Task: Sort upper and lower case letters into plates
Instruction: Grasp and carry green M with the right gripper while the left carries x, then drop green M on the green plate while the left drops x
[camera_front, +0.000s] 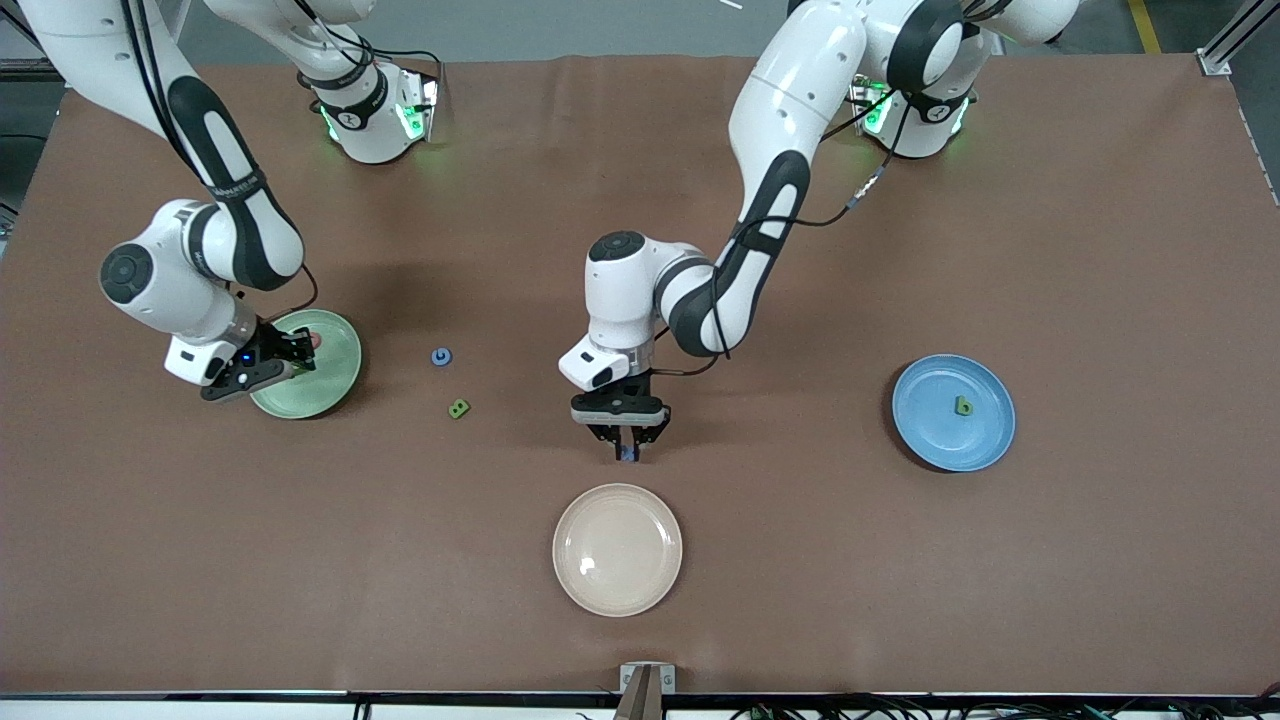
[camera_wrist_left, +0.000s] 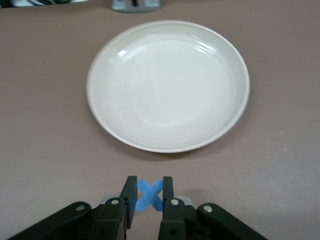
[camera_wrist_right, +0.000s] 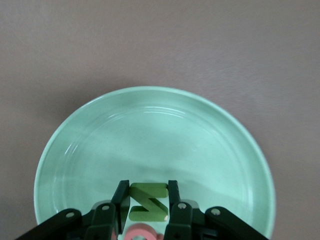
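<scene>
We count three plates: one mint (camera_front: 330, 385), one blue (camera_front: 930, 440), one cream (camera_front: 617, 549). We see six letters: two blue (camera_front: 441, 356) (camera_wrist_left: 150, 194), three green (camera_front: 459, 408) (camera_front: 963, 405) (camera_wrist_right: 148, 202), one pink (camera_wrist_right: 141, 233). Two hands (camera_front: 627, 447) (camera_front: 300, 350) show.

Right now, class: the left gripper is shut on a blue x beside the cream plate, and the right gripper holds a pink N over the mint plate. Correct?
Not quite. The N in the right gripper is green, as the right wrist view shows. The left gripper is indeed shut on the blue x beside the cream plate; the mint plate part holds.
</scene>
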